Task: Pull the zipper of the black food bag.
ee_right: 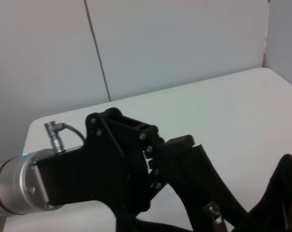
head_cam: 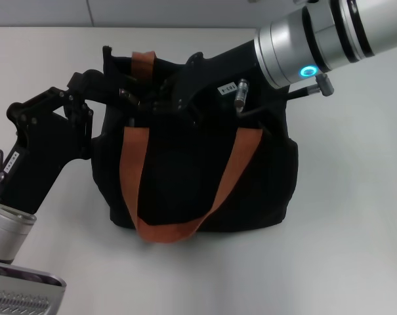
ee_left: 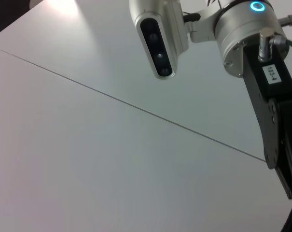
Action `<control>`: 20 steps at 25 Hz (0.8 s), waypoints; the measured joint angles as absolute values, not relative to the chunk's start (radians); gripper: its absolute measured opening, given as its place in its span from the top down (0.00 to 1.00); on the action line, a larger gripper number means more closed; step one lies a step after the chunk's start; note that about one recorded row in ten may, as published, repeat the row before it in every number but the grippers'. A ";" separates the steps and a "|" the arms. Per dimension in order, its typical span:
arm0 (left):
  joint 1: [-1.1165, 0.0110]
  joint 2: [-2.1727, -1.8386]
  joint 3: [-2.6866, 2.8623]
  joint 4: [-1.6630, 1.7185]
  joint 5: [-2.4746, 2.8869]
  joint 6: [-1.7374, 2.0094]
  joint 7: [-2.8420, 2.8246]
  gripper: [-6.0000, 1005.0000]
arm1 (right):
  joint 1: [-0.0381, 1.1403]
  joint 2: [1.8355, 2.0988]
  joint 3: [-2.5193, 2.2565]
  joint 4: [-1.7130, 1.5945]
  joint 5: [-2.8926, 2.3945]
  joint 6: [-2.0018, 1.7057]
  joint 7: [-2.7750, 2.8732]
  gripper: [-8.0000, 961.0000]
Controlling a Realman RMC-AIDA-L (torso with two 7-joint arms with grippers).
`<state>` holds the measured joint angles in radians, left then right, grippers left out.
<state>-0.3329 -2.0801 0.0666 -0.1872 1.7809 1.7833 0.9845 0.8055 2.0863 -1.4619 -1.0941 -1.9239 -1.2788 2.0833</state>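
The black food bag [head_cam: 198, 177] stands upright mid-table, its orange-brown straps [head_cam: 136, 170] hanging down the front. My left gripper [head_cam: 109, 88] is at the bag's top left corner, shut on the top edge. In the right wrist view the same left gripper [ee_right: 172, 145] pinches a taut black band of the bag [ee_right: 203, 174]. The small silver zipper [ee_right: 213, 211] lies on that band, just past the left fingers. My right gripper [head_cam: 162, 98] reaches in from the upper right over the bag's top opening, black against black fabric.
The white table [head_cam: 342, 230] runs all around the bag, with a pale wall behind. The left wrist view shows only the right arm's wrist [ee_left: 266, 72] and its camera housing [ee_left: 158, 34] against the wall.
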 joint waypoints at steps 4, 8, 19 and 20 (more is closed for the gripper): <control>-0.333 -2.080 0.064 -0.187 1.781 1.787 0.985 0.98 | 0.810 2.087 -1.464 -1.092 -1.922 -1.256 2.082 0.86; -0.334 -2.080 0.064 -0.187 1.781 1.788 0.985 0.98 | 0.812 2.088 -1.481 -1.091 -1.921 -1.222 2.078 0.77; -0.338 -2.080 0.067 -0.191 1.781 1.788 0.985 0.98 | 0.826 2.088 -1.509 -1.063 -1.870 -1.199 2.061 0.76; -0.338 -2.080 0.068 -0.191 1.781 1.788 0.985 0.98 | 0.829 2.088 -1.513 -1.058 -1.870 -1.196 2.060 0.76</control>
